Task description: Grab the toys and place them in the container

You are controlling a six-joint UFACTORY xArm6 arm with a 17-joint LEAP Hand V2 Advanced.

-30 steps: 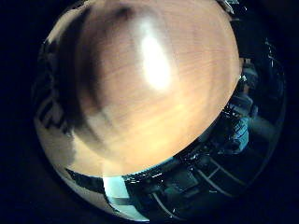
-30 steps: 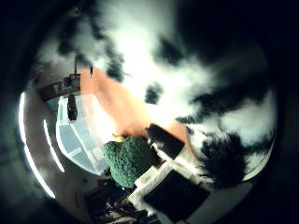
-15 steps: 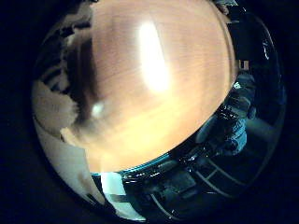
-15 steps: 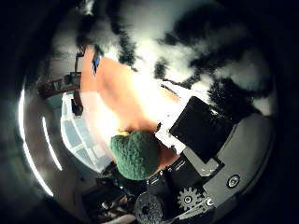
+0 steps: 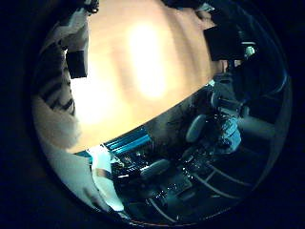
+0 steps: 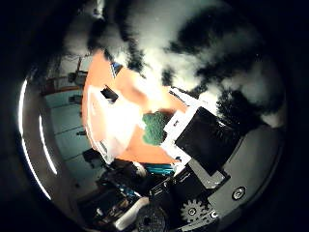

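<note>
A white plush toy with black patches [image 6: 193,48] fills much of the thumb side palm view, close against the palm. My hand [image 6: 208,145] has its black and white fingers curled against it. The toy's striped edge also shows in the little finger side palm view [image 5: 65,67]. Farther off, a green bumpy toy [image 6: 153,128] lies on the orange wooden table [image 6: 97,92], beside a clear plastic container [image 6: 116,124].
A small dark object [image 6: 108,94] lies on the table by the container. The little finger side palm view shows the bare wooden tabletop [image 5: 143,67] and its edge, with chairs and room clutter [image 5: 205,134] beyond.
The table, green toy and container look smaller and farther off, so the camera has risen from the table. The plush toy has stayed close against the palm.
</note>
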